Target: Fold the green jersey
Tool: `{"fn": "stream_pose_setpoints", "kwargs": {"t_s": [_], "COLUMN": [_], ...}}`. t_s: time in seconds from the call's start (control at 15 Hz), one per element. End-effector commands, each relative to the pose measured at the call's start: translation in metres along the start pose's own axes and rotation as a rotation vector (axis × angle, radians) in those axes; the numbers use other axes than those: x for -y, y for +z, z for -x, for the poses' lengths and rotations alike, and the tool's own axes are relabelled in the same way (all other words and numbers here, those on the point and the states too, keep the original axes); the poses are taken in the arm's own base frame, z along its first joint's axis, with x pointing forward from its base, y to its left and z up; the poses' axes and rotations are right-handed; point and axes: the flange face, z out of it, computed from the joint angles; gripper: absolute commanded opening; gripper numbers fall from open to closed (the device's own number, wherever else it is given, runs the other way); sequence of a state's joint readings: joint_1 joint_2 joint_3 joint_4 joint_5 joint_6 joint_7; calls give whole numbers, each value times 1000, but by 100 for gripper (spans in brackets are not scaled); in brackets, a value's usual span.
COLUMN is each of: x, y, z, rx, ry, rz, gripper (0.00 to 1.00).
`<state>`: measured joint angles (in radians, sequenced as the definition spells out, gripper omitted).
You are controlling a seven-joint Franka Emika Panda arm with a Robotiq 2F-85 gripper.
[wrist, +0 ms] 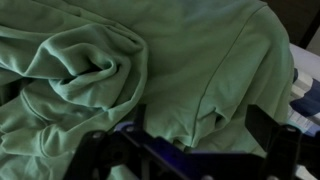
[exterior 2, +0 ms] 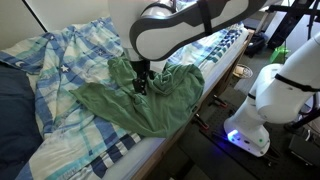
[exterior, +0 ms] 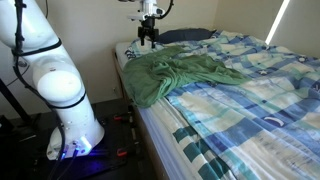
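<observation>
Sage-green fabric, the green jersey [exterior: 180, 72], lies rumpled on the far-left part of the checked bedspread [exterior: 262, 100], draping over the bed's left edge, with its long axis running left to right. Over its far-left portion the gripper [exterior: 148, 40] points straight down, fingers [wrist: 268, 128] spread wide and holding nothing. The cloth lies directly beneath them. Farthest back is a dark blue pillow [exterior: 185, 34].
</observation>
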<state>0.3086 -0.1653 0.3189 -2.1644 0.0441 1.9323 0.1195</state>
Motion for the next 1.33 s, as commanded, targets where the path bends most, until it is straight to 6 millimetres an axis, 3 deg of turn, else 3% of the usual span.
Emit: {"fn": "stream_pose_setpoints", "kwargs": {"t_s": [0.0, 0.47, 0.87, 1.27], "x": [0, 5, 39, 85], "y": [-1, -1, -5, 11], "z": [0, -1, -18, -57], "rx": [0, 3, -2, -41], "ry": [-1, -1, -76, -197], "rz": [0, -9, -6, -14], "gripper": [100, 100, 100, 100]}}
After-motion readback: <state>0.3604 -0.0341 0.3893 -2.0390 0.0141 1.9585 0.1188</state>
